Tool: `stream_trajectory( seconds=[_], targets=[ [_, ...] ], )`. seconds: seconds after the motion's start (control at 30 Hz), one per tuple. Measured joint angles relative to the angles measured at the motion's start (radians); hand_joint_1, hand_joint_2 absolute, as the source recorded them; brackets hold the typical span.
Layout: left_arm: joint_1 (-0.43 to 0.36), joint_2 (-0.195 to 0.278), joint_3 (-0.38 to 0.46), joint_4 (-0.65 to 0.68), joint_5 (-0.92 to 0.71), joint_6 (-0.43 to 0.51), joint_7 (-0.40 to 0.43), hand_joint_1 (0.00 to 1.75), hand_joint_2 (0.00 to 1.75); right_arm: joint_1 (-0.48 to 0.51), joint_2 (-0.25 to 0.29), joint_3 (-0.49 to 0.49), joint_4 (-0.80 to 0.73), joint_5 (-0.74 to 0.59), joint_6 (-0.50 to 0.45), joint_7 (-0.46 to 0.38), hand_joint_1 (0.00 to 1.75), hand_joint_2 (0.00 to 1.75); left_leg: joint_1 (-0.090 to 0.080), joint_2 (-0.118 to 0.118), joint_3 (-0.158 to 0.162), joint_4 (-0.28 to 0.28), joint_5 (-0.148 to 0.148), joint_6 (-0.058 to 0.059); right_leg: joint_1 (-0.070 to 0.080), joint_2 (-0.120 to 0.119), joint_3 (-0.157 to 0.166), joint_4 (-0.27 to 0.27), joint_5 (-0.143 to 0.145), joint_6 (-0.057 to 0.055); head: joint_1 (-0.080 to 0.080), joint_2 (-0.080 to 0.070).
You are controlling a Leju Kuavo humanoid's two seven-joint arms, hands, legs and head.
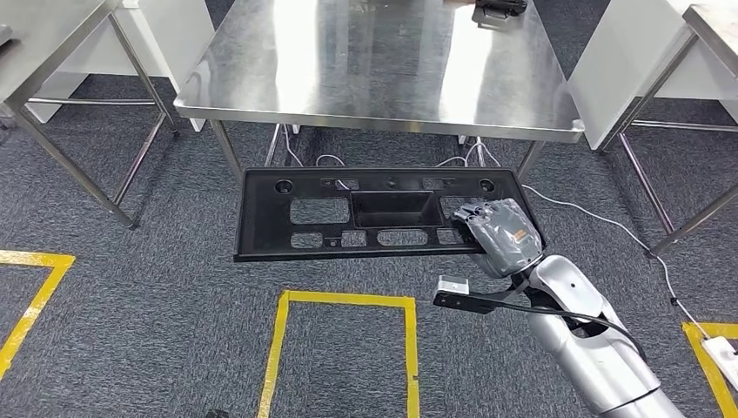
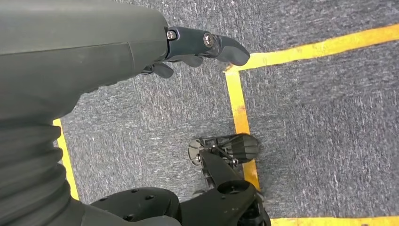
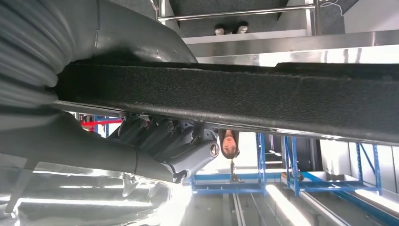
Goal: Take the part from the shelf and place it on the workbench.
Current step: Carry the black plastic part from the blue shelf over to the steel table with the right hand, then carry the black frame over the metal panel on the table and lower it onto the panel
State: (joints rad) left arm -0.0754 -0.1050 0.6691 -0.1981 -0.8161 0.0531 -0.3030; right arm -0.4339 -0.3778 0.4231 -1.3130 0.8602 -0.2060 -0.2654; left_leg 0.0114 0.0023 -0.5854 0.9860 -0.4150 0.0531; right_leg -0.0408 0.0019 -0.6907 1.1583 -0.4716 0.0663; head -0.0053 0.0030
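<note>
The right hand (image 1: 502, 235) covers the part's (image 1: 348, 213) near right corner.

A stainless steel workbench (image 1: 383, 70) stands ahead on grey carpet floor (image 1: 157, 261). A dark object (image 1: 499, 9) lies near the workbench's far right corner, too cut off to identify. Yellow tape lines (image 1: 348, 300) mark rectangles on the floor, and white cables (image 1: 600, 218) trail across it from under the workbench's near edge.

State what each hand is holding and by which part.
The right hand grips the black panel part by its right end, near the front corner. The left hand holds nothing, hanging over the carpet.
</note>
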Motion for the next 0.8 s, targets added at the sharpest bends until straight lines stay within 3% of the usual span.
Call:
stream_trajectory(
  seconds=[0.03,0.1,0.17,0.27,0.3,0.37,0.4,0.43,0.47,0.53,0.57,0.63,0.73,0.8],
  targets=[
    [0.000,0.001,0.000,0.000,0.000,-0.001,0.000,0.00,1.75,-0.001,0.000,0.000,0.001,0.000,0.000,0.000,1.66,1.75,0.000,0.000,0.000,0.004,-0.004,-0.010,-0.002,-0.008,0.043,-0.074,0.020,0.008,0.001,0.000],
    [0.000,0.003,0.000,-0.001,-0.001,-0.001,-0.001,0.00,1.75,0.000,0.001,0.000,0.003,0.000,0.000,-0.001,1.66,1.75,-0.002,0.001,-0.001,0.013,-0.014,-0.029,0.000,-0.015,0.095,-0.160,0.038,0.001,0.000,0.000],
    [0.000,0.004,0.000,-0.002,-0.002,-0.001,-0.001,0.00,1.75,0.003,0.001,0.000,0.005,-0.001,0.000,-0.002,1.66,1.75,-0.001,0.004,0.000,0.015,-0.019,-0.040,0.004,-0.008,0.101,-0.167,0.036,-0.022,-0.002,0.000],
    [0.000,0.005,0.000,-0.002,-0.002,-0.001,-0.002,0.00,1.75,0.005,0.000,0.000,0.006,-0.002,0.000,-0.005,1.66,1.75,0.010,0.007,-0.015,0.059,-0.047,-0.051,0.003,0.000,0.114,-0.169,0.033,-0.045,-0.004,0.000],
    [0.000,0.005,0.000,-0.002,-0.003,-0.001,-0.002,0.00,1.75,0.005,0.000,0.000,0.006,-0.002,0.000,-0.005,1.66,1.75,0.011,0.006,-0.040,0.111,-0.071,-0.054,0.005,0.002,0.120,-0.172,0.031,-0.050,-0.004,0.000],
    [0.000,0.004,0.000,-0.002,-0.003,-0.001,-0.002,0.00,1.75,0.006,0.000,0.001,0.006,-0.002,0.000,-0.006,1.66,1.75,0.011,0.005,-0.120,0.253,-0.124,-0.056,0.011,0.006,0.130,-0.176,0.025,-0.061,-0.005,0.000],
    [0.000,0.005,0.000,-0.002,-0.003,-0.001,-0.002,0.00,1.75,0.006,0.000,0.001,0.006,-0.003,0.000,-0.006,1.66,1.75,0.011,0.005,-0.155,0.306,-0.134,-0.055,0.015,0.009,0.134,-0.176,0.021,-0.067,-0.005,0.000],
    [0.000,0.005,0.000,-0.002,-0.003,-0.001,-0.002,0.00,1.75,0.007,0.001,0.002,0.006,-0.003,0.000,-0.006,1.66,1.75,0.011,0.004,-0.175,0.322,-0.123,-0.052,0.018,0.013,0.140,-0.176,0.016,-0.071,-0.005,0.000],
    [0.001,0.005,0.000,-0.002,-0.003,-0.001,-0.001,0.00,1.75,0.008,0.001,0.002,0.006,-0.003,0.000,-0.006,1.66,1.75,0.010,0.004,-0.172,0.296,-0.092,-0.047,0.020,0.016,0.148,-0.176,0.010,-0.074,-0.005,0.000],
    [0.001,0.005,0.001,-0.002,-0.002,-0.001,-0.001,0.00,1.75,0.009,0.002,0.003,0.007,-0.003,0.000,-0.007,1.66,1.75,0.008,0.002,-0.119,0.157,-0.005,-0.035,0.023,0.021,0.168,-0.177,-0.005,-0.072,-0.004,0.000],
    [0.001,0.006,0.001,-0.002,-0.001,-0.001,-0.001,0.00,1.75,0.007,0.003,0.003,0.007,-0.003,0.000,-0.008,1.66,1.75,0.005,0.000,-0.090,0.093,0.022,-0.031,0.027,0.023,0.175,-0.177,-0.013,-0.068,-0.004,0.000],
    [0.000,0.006,0.002,-0.002,0.001,-0.001,-0.002,0.00,1.75,0.003,0.003,0.002,0.008,-0.003,-0.001,-0.009,1.66,1.75,-0.002,-0.004,-0.062,0.035,0.031,-0.025,0.034,0.026,0.183,-0.178,-0.022,-0.056,-0.003,0.000],
    [0.001,0.005,0.002,-0.002,0.004,-0.001,-0.003,0.00,1.75,-0.001,0.002,0.002,0.010,-0.002,-0.001,-0.010,1.66,1.75,-0.006,-0.005,-0.048,0.023,0.021,-0.007,0.036,0.023,0.183,-0.162,-0.025,-0.036,-0.002,0.000],
    [0.001,0.005,0.002,-0.002,0.006,-0.001,-0.004,0.00,1.75,-0.007,0.002,0.002,0.012,-0.002,-0.001,-0.011,1.66,1.75,-0.005,-0.008,-0.036,0.020,0.017,0.004,0.035,0.015,0.140,-0.090,-0.044,-0.034,-0.001,0.000]
  ],
)
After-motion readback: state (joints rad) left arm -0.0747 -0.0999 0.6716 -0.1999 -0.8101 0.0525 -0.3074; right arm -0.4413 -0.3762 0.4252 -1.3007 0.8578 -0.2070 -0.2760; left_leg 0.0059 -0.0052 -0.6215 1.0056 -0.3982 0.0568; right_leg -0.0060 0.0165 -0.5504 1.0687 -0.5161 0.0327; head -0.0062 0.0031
